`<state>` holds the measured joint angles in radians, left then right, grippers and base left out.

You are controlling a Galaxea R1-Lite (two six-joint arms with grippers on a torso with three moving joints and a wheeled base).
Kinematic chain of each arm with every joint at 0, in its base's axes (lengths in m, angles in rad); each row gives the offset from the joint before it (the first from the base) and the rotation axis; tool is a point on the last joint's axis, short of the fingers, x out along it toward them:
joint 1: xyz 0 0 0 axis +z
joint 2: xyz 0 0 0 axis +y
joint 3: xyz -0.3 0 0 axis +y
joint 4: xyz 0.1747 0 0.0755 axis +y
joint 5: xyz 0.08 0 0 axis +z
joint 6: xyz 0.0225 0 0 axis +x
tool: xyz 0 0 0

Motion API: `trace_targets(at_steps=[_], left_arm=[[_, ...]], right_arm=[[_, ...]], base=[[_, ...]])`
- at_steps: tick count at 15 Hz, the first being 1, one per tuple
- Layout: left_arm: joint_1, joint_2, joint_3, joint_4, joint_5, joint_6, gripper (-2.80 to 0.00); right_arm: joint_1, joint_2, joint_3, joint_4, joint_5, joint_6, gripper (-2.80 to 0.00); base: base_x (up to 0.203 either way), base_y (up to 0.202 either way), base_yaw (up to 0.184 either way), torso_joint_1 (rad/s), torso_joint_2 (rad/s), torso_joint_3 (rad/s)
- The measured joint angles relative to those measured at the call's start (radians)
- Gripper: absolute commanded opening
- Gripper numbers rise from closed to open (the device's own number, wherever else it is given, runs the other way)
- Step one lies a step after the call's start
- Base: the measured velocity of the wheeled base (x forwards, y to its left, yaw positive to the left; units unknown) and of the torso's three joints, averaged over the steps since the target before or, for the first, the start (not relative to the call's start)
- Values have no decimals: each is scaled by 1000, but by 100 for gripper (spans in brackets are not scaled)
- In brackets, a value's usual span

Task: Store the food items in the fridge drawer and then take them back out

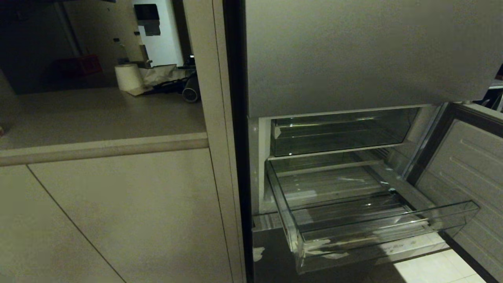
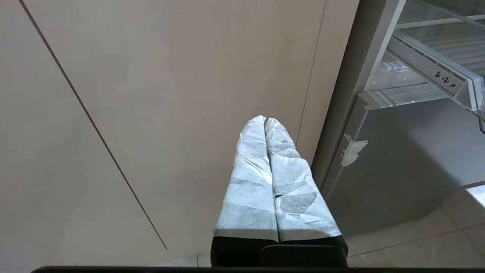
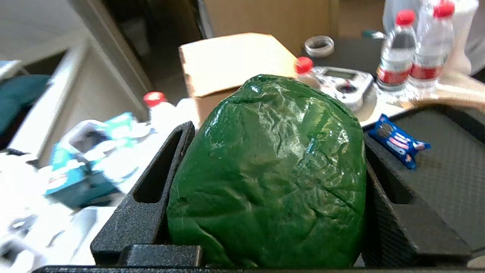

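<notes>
clear plastic is what i see at the lower right from the head camera: the fridge drawer [image 1: 365, 232] stands pulled out below the grey door panel [image 1: 369, 51], its ribbed floor bare, white tape scraps [image 1: 326, 255] along the front lip, and a second clear bin [image 1: 342, 133] pushed in above it. no food lies in the drawer, so i judge the storing half has barely started, or at least nothing of it shows. neither arm is in the head view. on the right wrist camera the right pincer [image 3: 271, 182] is clamped on a glossy green wrapped lump [image 3: 271, 178], dark fingers [image 3: 151, 201] pressed to both its sides; i take it for one of the food items, though what is inside the wrap i cannot tell. behind it sits a cluttered surface [image 3: 394, 106] with a cardboard box [image 3: 231, 60], red-capped water bottles [image 3: 394, 57] and a small blue snack packet [image 3: 398, 140]. the left pincer [image 2: 266, 120] hangs parked by the beige cabinet front [image 2: 151, 94], its paper-wrapped fingers [image 2: 250, 189] together and holding nothing. left to do, as i read it: carry the green lump to the drawer, put in whatever else counts as food, then take it all back out.
</notes>
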<state>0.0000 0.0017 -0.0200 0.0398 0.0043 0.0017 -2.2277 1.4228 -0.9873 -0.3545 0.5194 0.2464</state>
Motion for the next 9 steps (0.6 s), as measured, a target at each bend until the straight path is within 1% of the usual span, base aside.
trace_targets(at_steps=[5,7,9], left_arm=[[0,0,0,0,0,0,-280],[0,0,0,0,0,0,-280],[0,0,0,0,0,0,-280]], right_arm=[[-3,243,-11,-145,-10,-17,-280],[-3,356,-38,-199,-45,-33,-280],[-3,478,-94,-247,-89,-42,-280]], base=[[0,0,0,0,0,0],[0,0,0,0,0,0],[0,0,0,0,0,0]])
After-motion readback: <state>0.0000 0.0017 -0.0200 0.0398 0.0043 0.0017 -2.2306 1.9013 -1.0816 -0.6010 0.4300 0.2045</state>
